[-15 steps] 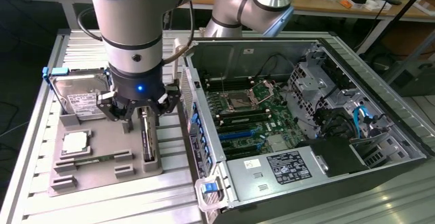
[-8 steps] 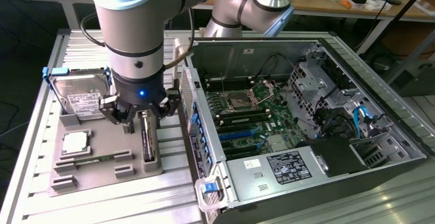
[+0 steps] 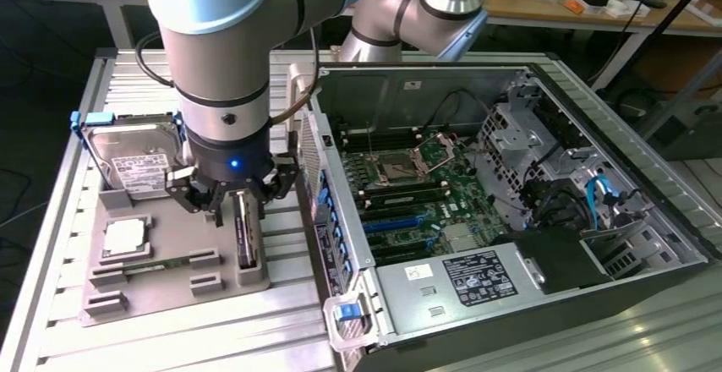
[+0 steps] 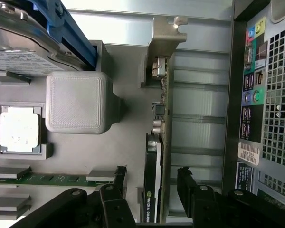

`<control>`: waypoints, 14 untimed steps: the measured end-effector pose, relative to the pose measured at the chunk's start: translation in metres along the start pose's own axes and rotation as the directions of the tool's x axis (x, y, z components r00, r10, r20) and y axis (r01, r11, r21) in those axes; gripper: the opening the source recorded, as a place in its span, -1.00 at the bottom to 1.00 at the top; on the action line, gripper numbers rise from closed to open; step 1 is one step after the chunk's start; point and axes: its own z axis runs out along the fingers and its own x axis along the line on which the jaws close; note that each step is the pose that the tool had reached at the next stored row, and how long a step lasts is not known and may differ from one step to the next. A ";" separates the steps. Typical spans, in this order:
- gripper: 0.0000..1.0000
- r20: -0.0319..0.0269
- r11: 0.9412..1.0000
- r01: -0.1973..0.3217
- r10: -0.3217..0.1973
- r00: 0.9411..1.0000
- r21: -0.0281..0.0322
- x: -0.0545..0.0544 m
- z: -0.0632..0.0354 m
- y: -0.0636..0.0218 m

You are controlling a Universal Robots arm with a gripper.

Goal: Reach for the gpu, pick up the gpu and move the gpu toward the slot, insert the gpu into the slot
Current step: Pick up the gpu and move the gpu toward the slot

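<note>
Currently: hand [image 3: 240, 209] is hanging spread over the gpu [image 3: 247, 241], one finger on each side with a gap showing at both faces. Gpu is standing on edge in the grey holder tray [image 3: 169, 249] on the desk [image 3: 68, 321], beside the open computer case [image 3: 429, 93]. Slot [image 3: 393, 220] is lying on the green motherboard [image 3: 451, 188] inside, well apart.

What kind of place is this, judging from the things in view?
Probably a robotics lab or workshop for computer assembly: a robot arm reaches over a slatted metal table, an open computer case lies on it, and a hard drive sits on a grey fixture beside it.
</note>
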 end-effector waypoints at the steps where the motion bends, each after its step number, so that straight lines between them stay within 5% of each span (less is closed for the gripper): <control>1: 0.11 0.000 1.000 0.000 0.000 1.000 0.000 0.000 0.0000 0.0000; 7: 0.08 0.000 1.000 0.000 0.000 1.000 0.000 0.000 0.0000 0.0000; 9: -0.18 0.000 1.000 0.000 0.000 1.000 0.000 0.000 0.0001 0.0000; 11: -0.18 0.000 1.000 0.000 0.000 1.000 0.000 0.000 0.0001 0.0000; 14: -0.45 0.000 1.000 0.000 0.000 1.000 0.000 0.000 0.0000 0.0000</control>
